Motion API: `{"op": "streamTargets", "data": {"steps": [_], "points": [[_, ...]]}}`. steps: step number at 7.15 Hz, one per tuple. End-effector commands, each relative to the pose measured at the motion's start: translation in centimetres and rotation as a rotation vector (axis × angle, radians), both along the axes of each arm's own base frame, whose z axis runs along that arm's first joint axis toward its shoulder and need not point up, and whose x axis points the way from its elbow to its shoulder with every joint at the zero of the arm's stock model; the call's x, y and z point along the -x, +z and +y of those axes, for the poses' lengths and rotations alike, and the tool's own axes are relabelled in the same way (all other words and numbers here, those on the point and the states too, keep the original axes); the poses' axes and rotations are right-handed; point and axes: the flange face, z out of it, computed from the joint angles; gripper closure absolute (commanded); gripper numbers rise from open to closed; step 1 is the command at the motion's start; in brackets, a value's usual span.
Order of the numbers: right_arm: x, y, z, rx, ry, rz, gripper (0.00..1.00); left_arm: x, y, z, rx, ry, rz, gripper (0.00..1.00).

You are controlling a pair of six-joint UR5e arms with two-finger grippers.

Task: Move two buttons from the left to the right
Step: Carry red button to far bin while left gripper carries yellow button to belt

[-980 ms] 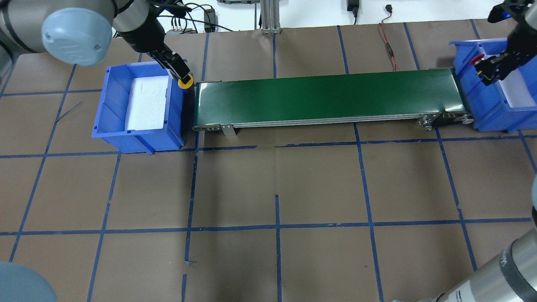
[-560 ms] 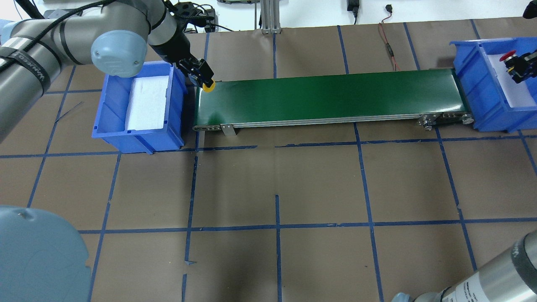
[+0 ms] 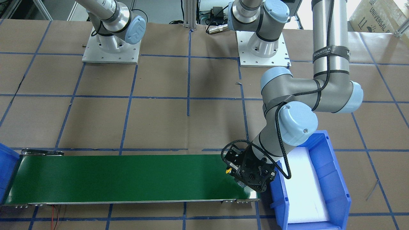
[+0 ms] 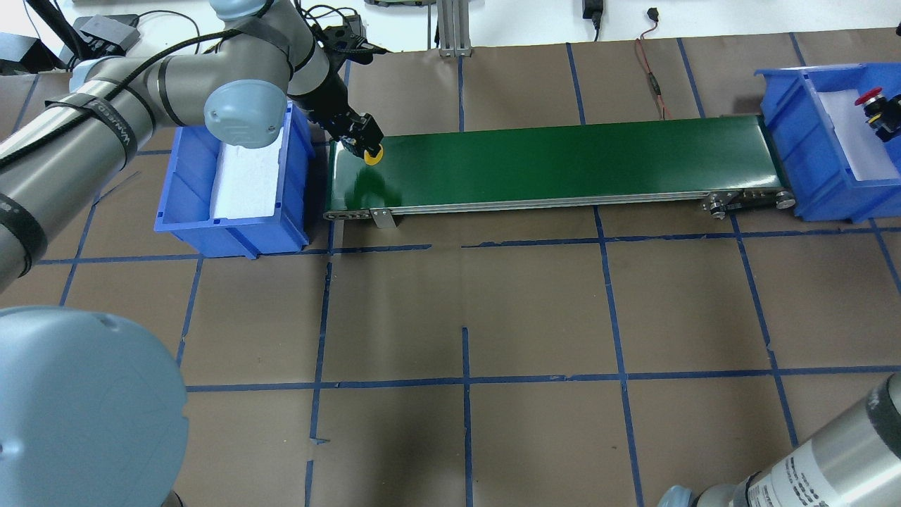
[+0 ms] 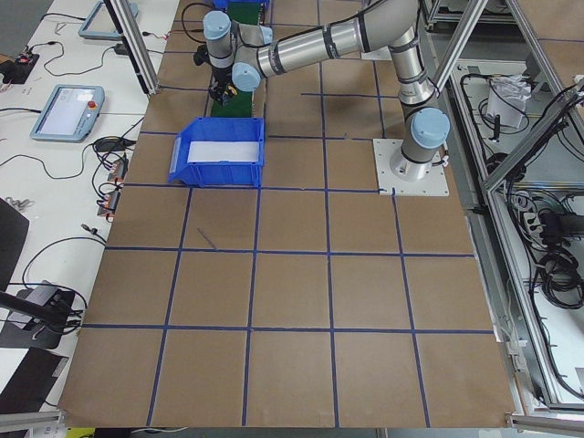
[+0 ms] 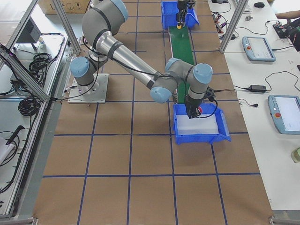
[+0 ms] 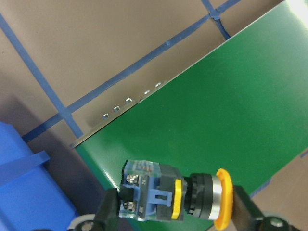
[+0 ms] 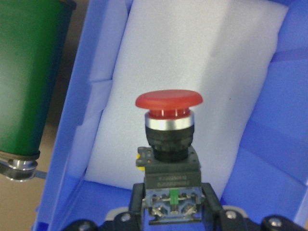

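L pincer [image 4: 367, 146] gripped yellow-cap push-button [image 7: 175, 195], long axis horiz. across the jaws; green conveyor belt [image 4: 563, 158] lay just beneath, contact unclear. R pincer [image 8: 173, 204] gripped red-cap push-button [image 8: 168, 120] on its side, above blue bin [image 8: 269, 159] foam.

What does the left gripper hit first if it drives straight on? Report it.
Likely the belt, near its left end: the left gripper, holding the yellow button, points down at it; gap unclear.
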Motion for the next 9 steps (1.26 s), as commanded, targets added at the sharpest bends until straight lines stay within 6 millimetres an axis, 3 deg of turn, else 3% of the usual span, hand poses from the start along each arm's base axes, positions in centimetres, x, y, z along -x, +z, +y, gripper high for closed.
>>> {"op": "streamTargets", "data": {"steps": [1,2,6,9], "points": [[2.2,-3.5,-0.7,0.012,0.0,-0.002,0.92,0.2,-0.3,-0.1,0.0,0.005,0.002,0.0],[2.4,-4.4,-0.9,0.015,0.0,-0.007,0.92,0.2,-0.2,0.0,0.001,0.005,0.001,0.0],[2.1,-6.2,-1.5,0.006,-0.001,-0.017,0.92,-1.7,3.7,-0.5,0.057,0.026,-0.022,0.0],[2.2,-7.6,-2.0,0.015,0.001,-0.027,0.92,-7.0,9.4,1.1,0.014,0.099,-0.045,0.0]]}}
